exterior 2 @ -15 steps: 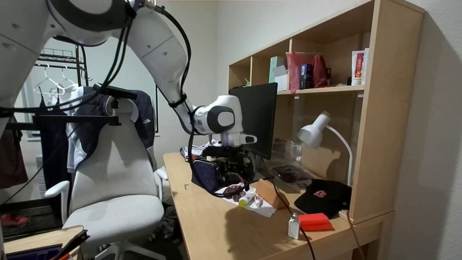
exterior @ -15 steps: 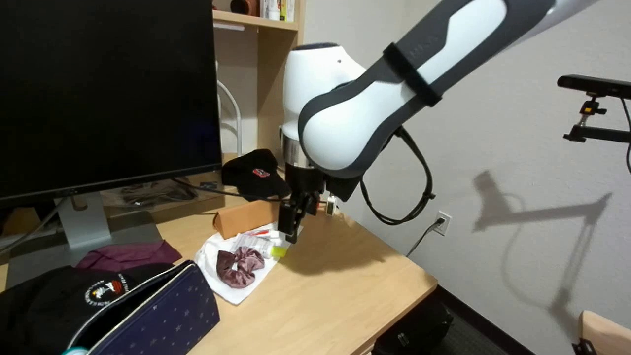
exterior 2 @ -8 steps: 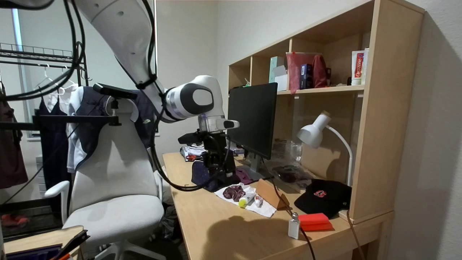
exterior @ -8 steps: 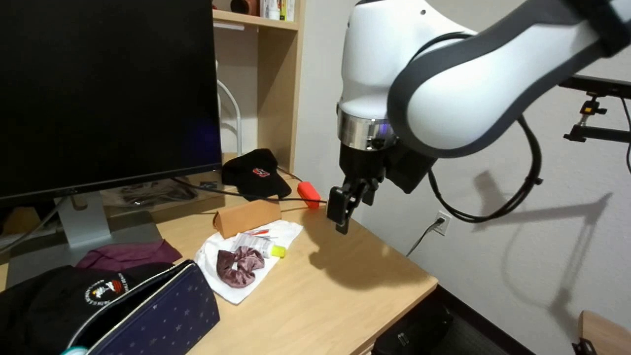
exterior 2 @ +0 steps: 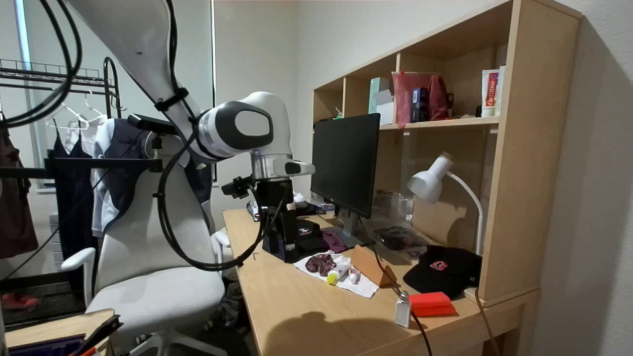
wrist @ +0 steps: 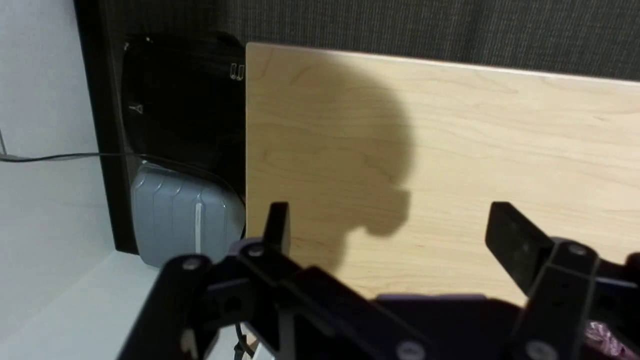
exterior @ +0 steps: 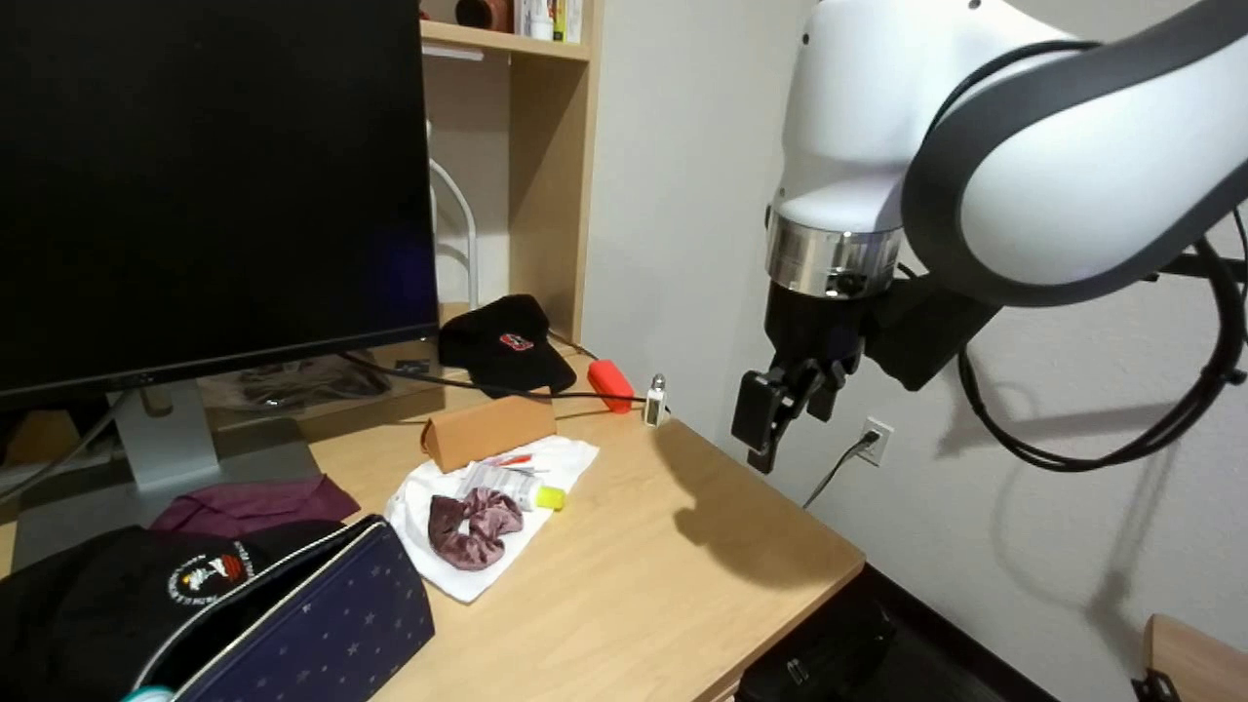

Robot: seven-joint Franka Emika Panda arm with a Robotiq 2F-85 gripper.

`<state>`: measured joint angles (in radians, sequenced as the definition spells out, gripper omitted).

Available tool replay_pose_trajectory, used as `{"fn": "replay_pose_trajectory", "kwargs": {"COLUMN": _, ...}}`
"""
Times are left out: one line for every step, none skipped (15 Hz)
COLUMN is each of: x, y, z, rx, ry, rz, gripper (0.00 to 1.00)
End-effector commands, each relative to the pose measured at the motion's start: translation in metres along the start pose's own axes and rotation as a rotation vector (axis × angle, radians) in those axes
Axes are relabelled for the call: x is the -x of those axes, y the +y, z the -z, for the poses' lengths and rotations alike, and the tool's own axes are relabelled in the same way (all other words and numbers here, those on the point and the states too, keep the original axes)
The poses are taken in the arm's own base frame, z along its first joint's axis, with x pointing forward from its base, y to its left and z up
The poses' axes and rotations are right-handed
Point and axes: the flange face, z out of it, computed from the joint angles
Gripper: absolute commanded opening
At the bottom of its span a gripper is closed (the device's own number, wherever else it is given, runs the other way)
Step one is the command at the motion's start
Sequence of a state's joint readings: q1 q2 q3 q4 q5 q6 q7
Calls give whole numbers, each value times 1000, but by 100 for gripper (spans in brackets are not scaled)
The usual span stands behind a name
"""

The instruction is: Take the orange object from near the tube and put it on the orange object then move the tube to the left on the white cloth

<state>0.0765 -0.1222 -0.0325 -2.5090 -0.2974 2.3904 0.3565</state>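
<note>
A navy pouch (exterior: pixel 327 624) gapes lower left in an exterior view, near white cloth (exterior: pixel 570 454). The tool (wrist: pixel 390 225) is spread wide.

One white cloth (exterior: pixel 567 460), one scrunchie (exterior: pixel 480 549)

The arm (exterior 2: pixel 240 126) bends at the wrist (exterior: pixel 834 258), its hand (wrist: pixel 390 227) pointing downward, fingers (wrist: pixel 517 245) wide apart.

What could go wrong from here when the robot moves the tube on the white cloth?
The scrunchie lies right beside the tube, so the open pincer might catch both. The white cloth beneath them could bunch or slide. The dark cable runs close to the upright shaker, so snagging it might topple the shaker.
</note>
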Motion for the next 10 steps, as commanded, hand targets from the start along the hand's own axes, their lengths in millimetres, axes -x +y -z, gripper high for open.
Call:
{"fn": "replay_pose_trajectory", "kwargs": {"x": 8, "y": 12, "z": -7, "rx": -108, "ry": -16, "rz": -48, "gripper": 100}}
{"fn": "replay_pose_trajectory", "kwargs": {"x": 8, "y": 14, "z": -10, "rx": -138, "ry": -22, "rz": -60, "gripper": 100}}
{"fn": "replay_pose_trajectory", "kwargs": {"x": 8, "y": 15, "z": -12, "rx": -167, "ry": -31, "rz": -67, "gripper": 100}}
{"fn": "replay_pose_trajectory", "kwargs": {"x": 8, "y": 16, "z": -14, "rx": -193, "ry": -43, "rz": -70, "gripper": 100}}
{"fn": "replay_pose_trajectory", "kwargs": {"x": 7, "y": 18, "z": -15, "rx": -216, "ry": -57, "rz": -71, "gripper": 100}}
{"fn": "replay_pose_trajectory", "kwargs": {"x": 7, "y": 18, "z": -16, "rx": -239, "ry": -65, "rz": -70, "gripper": 100}}
{"fn": "replay_pose_trajectory", "kwargs": {"x": 6, "y": 19, "z": -17, "rx": -262, "ry": -76, "rz": -73, "gripper": 100}}
{"fn": "replay_pose_trajectory", "kwargs": {"x": 6, "y": 18, "z": -19, "rx": -283, "ry": -92, "rz": -59, "gripper": 100}}
{"fn": "replay_pose_trajectory", "kwargs": {"x": 6, "y": 18, "z": -21, "rx": -301, "ry": -104, "rz": -49, "gripper": 100}}
{"fn": "replay_pose_trajectory", "kwargs": {"x": 5, "y": 18, "z": -24, "rx": -320, "ry": -106, "rz": -21, "gripper": 100}}
